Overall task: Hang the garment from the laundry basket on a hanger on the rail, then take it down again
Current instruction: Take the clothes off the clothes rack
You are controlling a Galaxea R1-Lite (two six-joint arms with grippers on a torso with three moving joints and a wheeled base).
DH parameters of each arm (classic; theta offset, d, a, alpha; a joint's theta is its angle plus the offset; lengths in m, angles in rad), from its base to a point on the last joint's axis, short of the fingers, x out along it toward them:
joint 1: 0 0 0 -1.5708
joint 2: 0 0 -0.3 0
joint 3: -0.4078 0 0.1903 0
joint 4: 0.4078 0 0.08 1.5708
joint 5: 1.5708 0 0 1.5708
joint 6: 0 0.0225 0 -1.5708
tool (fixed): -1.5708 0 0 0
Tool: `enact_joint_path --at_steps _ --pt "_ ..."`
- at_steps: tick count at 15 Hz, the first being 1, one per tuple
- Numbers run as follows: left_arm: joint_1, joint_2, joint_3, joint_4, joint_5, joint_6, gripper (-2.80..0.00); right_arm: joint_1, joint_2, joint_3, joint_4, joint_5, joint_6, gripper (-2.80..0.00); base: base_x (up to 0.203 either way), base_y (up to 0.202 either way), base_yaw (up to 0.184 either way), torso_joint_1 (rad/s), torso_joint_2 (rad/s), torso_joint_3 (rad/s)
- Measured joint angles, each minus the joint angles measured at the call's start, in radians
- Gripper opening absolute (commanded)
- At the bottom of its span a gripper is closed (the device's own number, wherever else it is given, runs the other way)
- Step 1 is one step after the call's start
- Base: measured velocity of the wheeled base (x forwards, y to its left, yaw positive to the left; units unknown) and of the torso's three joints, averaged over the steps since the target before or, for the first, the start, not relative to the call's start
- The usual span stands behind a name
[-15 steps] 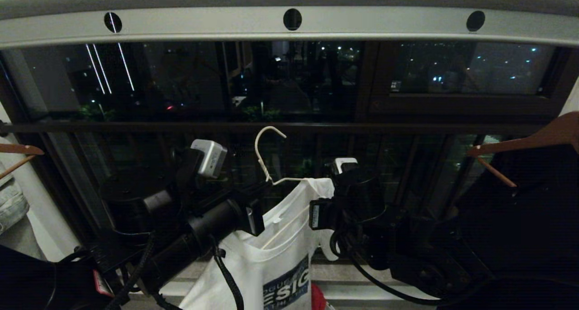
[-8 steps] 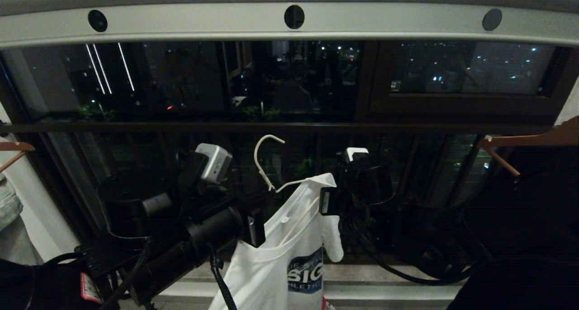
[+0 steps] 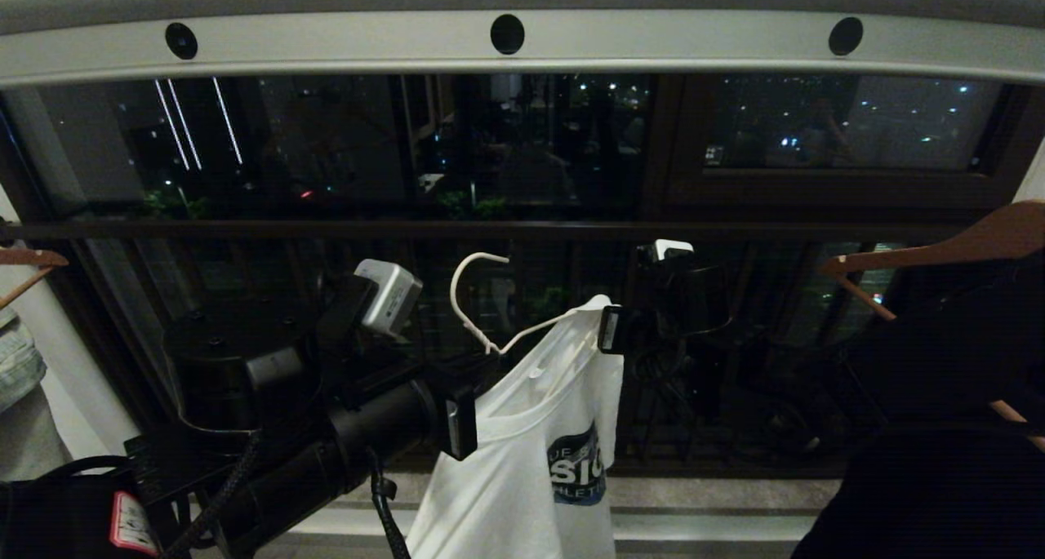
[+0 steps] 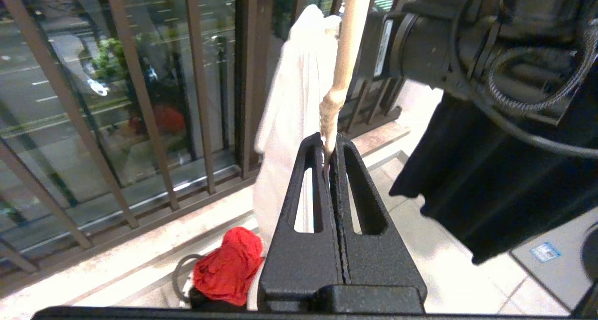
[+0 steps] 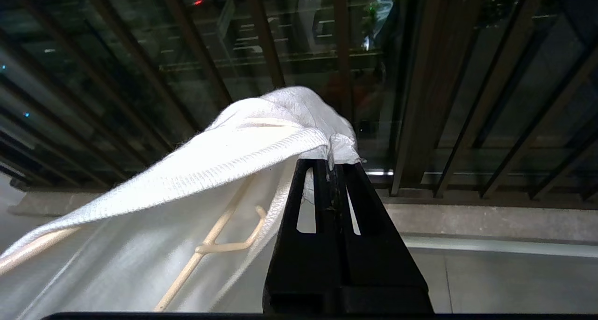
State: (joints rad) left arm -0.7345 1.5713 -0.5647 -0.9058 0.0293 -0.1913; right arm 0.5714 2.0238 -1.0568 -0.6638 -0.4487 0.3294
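Below the rail [image 3: 326, 49], the hanger [image 3: 478, 302] hangs unhooked, its end pinched in the closed left claw [image 4: 328, 147]; the closed right claw [image 5: 332, 163] grips the garment [image 3: 547, 428] draped on it. Dressing looks done or nearly so; hooking and removal remain.

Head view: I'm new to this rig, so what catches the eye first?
The white T-shirt hangs at centre on a white wire hanger, held up between both arms below the pale rail. The left gripper is shut on the hanger, the right gripper on the T-shirt's shoulder. A red cloth lies on the floor below.
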Motion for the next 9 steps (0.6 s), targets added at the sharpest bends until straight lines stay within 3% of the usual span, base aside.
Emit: enact_joint_path --at_steps 9 --pt "-0.001 -0.020 0.000 0.001 -0.001 0.007 -2.80 -0.039 0.029 -0.027 -0.031 -0.034 0.001 -2.80 0.000 0.000 0.000 0.000 0.00 0.000"
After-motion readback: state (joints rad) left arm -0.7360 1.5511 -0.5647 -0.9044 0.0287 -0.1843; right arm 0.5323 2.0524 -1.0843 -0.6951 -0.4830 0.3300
